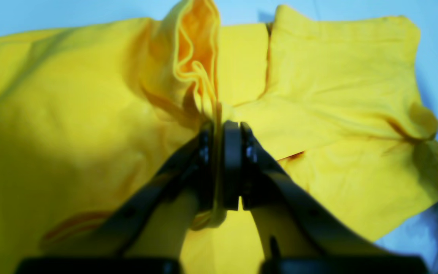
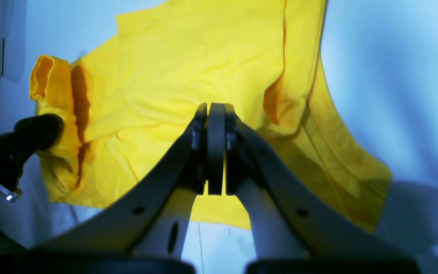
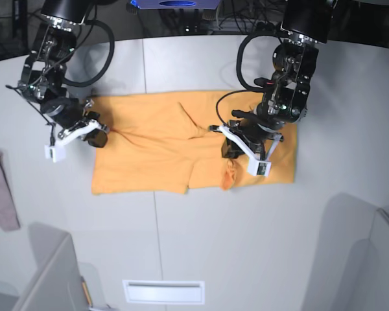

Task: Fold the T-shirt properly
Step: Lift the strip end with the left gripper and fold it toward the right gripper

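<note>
Base view: overhead, looking steeply down on the whole table and both arms from well above; left wrist view: close behind the left gripper, facing along its fingers onto the T-shirt; right wrist view: likewise behind the right gripper; all three share the T-shirt.

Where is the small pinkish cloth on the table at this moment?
In the base view, the pinkish cloth lies at the far left edge of the table, apart from the T-shirt and below the right gripper.
</note>
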Available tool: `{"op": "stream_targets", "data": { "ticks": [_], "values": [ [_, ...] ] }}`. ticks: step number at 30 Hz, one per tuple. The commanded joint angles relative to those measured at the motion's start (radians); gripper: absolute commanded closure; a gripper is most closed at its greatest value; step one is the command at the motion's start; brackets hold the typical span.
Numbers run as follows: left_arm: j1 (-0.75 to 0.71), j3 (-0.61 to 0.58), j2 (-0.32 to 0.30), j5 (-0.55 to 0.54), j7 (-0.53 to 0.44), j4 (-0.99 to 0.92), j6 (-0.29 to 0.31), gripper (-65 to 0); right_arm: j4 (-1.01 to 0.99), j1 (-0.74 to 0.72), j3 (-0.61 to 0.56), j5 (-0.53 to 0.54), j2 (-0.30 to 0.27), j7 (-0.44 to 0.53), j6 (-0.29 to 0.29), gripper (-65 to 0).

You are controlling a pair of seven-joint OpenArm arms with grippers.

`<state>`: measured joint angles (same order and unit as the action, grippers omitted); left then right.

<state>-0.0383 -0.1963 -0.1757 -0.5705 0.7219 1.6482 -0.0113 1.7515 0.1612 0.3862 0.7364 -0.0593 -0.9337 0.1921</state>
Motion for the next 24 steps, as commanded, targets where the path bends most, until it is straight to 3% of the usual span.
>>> {"op": "stream_targets", "data": {
  "ticks": [1,8,24],
  "values": [
    [0.024,0.001,0.003,-0.010,-0.022,0.013,0.009,0.0,0.015,-0.018,0.003,0.018,-0.006,0.018,0.005,0.0],
    [0.031,-0.076,0.005,-0.010,-0.022,0.005,0.007,0.0,0.014,-0.022,0.003,0.018,-0.007,0.018,0.005,0.0],
    [0.031,-0.067,0.006,-0.010,-0.022,0.005,0.007,0.0,0.014,-0.035,0.003,0.018,-0.007,0.018,0.005,0.0]
  ]
}}
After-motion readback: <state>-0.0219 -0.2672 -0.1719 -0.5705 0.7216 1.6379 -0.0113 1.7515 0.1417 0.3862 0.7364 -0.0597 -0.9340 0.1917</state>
